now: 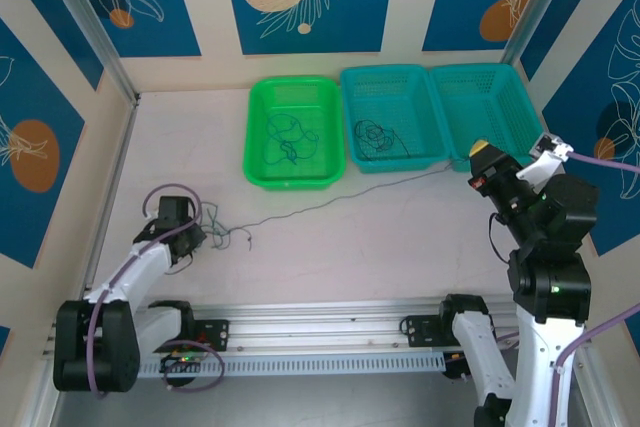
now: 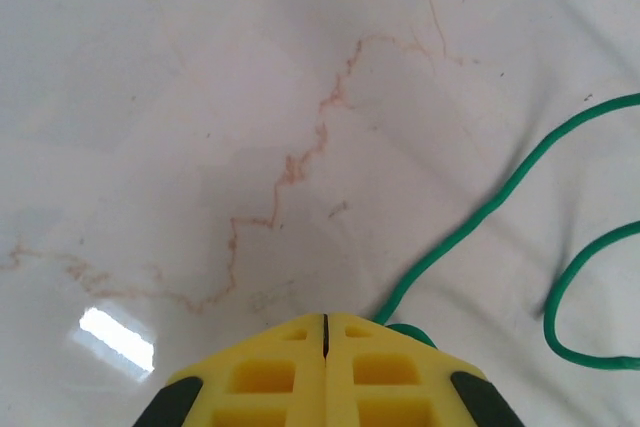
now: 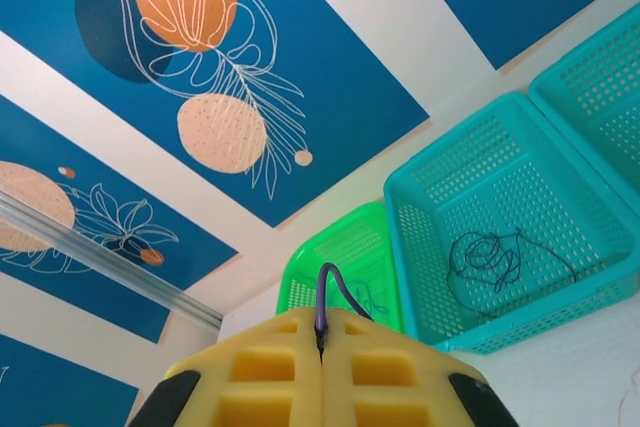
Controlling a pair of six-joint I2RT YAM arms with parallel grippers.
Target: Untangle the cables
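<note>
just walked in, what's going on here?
Mid-untangle. The right tool is shut on a thin dark wire, which runs across the white table toward a wire clump by the left tool. That tool is shut with a thin green wire at its tip; grip unclear. A dark-blue wire coil lies in the green plastic basket, a black coil in the middle teal plastic basket.

Bright, even light here, shadows barely there.
Overhead the table (image 1: pixel 330 247) glows pale, with faint shade under the arms (image 1: pixel 140 267); the picture is crisp to the corners. From the left wrist, a white glare patch (image 2: pixel 117 337) sits low left on the table, a soft grey shadow spreads mid-frame, and the near yellow fingers (image 2: pixel 270 377) blur slightly. Right wrist view: sharp, colours vivid.
</note>
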